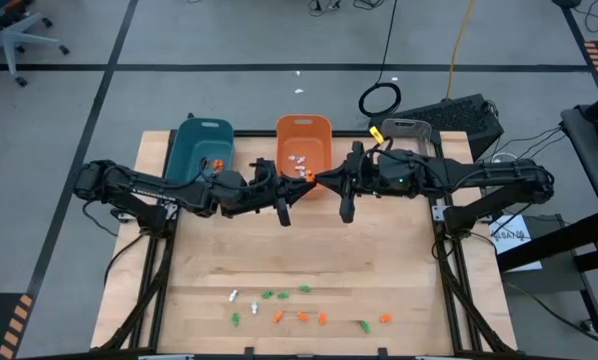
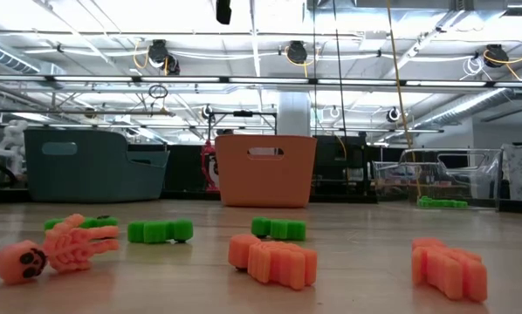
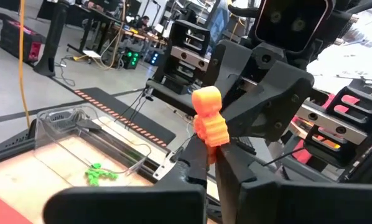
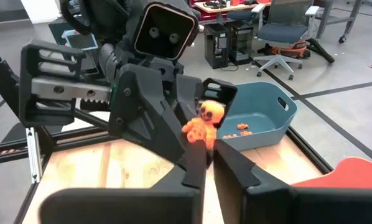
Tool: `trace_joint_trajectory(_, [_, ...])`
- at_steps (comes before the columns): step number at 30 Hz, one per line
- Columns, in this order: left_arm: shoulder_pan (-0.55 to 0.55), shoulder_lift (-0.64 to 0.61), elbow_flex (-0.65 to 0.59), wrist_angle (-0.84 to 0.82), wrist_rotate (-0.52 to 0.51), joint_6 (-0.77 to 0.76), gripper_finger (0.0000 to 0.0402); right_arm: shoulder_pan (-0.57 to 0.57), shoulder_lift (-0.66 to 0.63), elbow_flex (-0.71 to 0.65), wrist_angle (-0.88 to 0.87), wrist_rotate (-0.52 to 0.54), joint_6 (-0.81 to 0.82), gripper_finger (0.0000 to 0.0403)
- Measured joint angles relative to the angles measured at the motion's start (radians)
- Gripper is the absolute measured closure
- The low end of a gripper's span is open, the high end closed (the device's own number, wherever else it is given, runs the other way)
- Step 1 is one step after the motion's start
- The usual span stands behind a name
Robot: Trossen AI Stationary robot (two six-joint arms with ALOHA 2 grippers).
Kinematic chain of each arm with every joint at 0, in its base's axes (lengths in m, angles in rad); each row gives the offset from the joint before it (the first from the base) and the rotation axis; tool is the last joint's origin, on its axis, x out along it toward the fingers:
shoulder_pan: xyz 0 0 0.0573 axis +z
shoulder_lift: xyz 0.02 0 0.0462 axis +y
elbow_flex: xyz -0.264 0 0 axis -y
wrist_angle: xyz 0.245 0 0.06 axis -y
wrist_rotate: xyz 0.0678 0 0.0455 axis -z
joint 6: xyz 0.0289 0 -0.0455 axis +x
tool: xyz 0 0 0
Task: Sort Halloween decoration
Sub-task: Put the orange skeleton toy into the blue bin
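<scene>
High view, entries by size

1. Table (image 1: 309,250): pale wood, carrying everything below
2. Bins along the far edge: teal bin (image 1: 201,145), orange bin (image 1: 303,140), clear bin (image 1: 407,128). A few pieces lie in each of the first two.
3. My left gripper (image 3: 208,163): raised over the table just in front of the orange bin, fingers drawn narrow on the orange skeleton trinket (image 3: 209,121)
4. My right gripper (image 4: 208,155): nose to nose with the left, fingers also narrow, tips pinching the same trinket
5. Loose trinkets (image 1: 304,315): orange, green and white, scattered in a band near the table's front edge, well apart from the bins

Handling note, my judgement: the trinket looks like light, moulded plastic, stiff, with thin limbs and a rounded head that could twist out of a tip pinch. Best held across the ribbed torso, flat sides to the pads, never by a limb
</scene>
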Motion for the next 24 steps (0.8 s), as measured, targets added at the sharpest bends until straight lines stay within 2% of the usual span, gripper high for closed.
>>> trace_joint_trajectory(7, [0.001, -0.001, 0.000, 0.004, 0.003, -0.004, 0.0394, 0.001, -0.069, 0.000, -0.134, -0.002, 0.048, 0.0300])
trace_joint_trajectory(12, [0.009, -0.003, 0.000, 0.004, 0.032, -0.107, 0.0394, 0.001, -0.138, 0.000, -0.211, -0.001, 0.053, 0.0256])
trace_joint_trajectory(16, [0.031, -0.003, 0.000, 0.001, 0.060, -0.252, 0.0394, 0.001, -0.182, 0.000, -0.266, 0.001, 0.053, 0.0241])
trace_joint_trajectory(24, [0.077, -0.003, 0.000, -0.001, 0.077, -0.486, 0.0393, 0.001, -0.206, 0.000, -0.292, 0.008, 0.053, 0.0246])
